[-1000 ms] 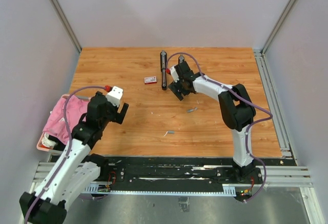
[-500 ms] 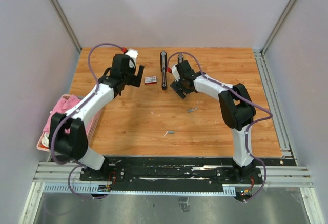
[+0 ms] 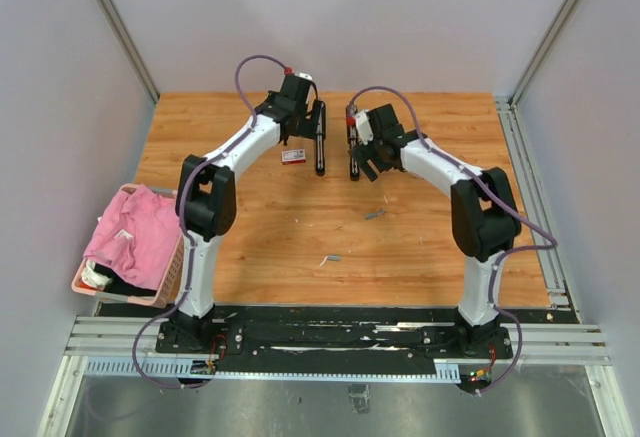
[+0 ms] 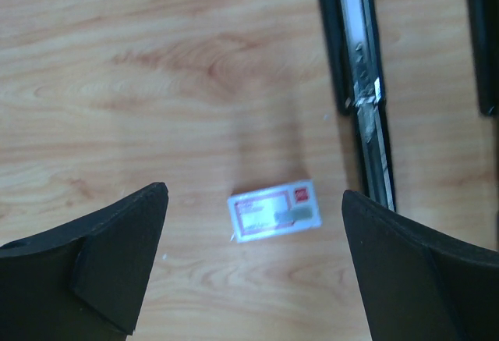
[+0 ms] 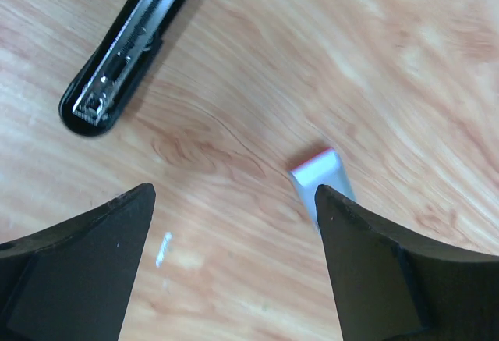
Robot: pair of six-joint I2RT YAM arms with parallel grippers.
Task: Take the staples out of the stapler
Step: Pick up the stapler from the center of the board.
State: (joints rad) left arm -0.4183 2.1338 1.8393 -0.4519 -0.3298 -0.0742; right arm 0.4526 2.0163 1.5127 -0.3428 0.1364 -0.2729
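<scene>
Stapler, long, black, opened flat with a silver rail facing up, lies at far centre of the orange-brown wooden surface. Pink slatted basket holding pink cloth sits at the near-left edge. Left end effector: jaws spread wide, empty, just left of the stapler. A small red-and-white box shows between its fingers in the wrist view. Right end effector: jaws wide, empty, just right of the stapler. Loose staples, tiny silvery-grey strips, lie nearer the arm bases, well apart from the stapler; a second staple lies nearer still.
</scene>
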